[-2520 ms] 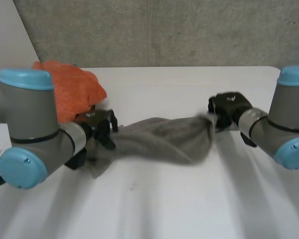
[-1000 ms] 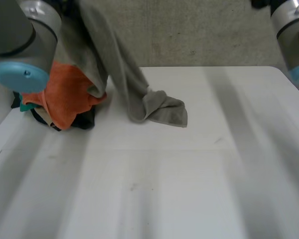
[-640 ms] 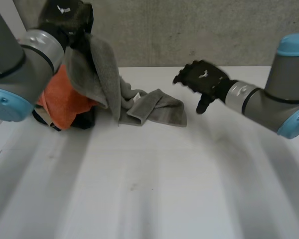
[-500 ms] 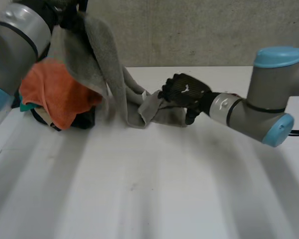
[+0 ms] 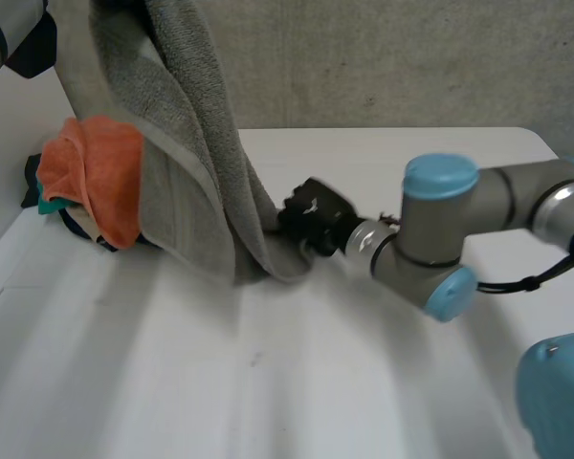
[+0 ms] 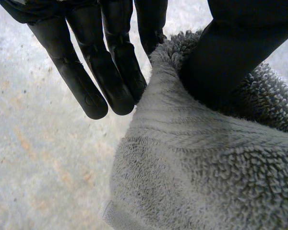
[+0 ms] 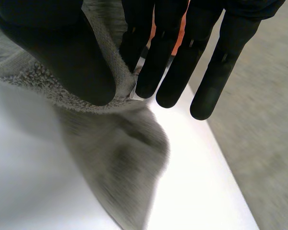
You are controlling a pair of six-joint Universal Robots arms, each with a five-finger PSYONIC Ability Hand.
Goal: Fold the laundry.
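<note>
A grey towel (image 5: 187, 143) hangs from high at the left down to the white table (image 5: 297, 382), its low end resting near the middle. In the left wrist view my left hand (image 6: 105, 72) pinches the grey towel's (image 6: 197, 172) edge between thumb and straight fingers. My right hand (image 5: 311, 218) is down at the towel's low end. Its own wrist view shows the right hand (image 7: 53, 52) with the thumb pressing a corner of the grey towel (image 7: 120, 158) against the fingers (image 7: 170, 67).
A pile of laundry topped by an orange cloth (image 5: 91, 182), with teal and dark pieces beneath, lies at the table's left edge behind the hanging towel. A concrete wall (image 5: 411, 57) stands behind the table. My right arm (image 5: 440, 239) reaches across the table's middle.
My right hand has moved left across the table to the towel's low end and closed on it. My left hand has lifted the towel higher.
</note>
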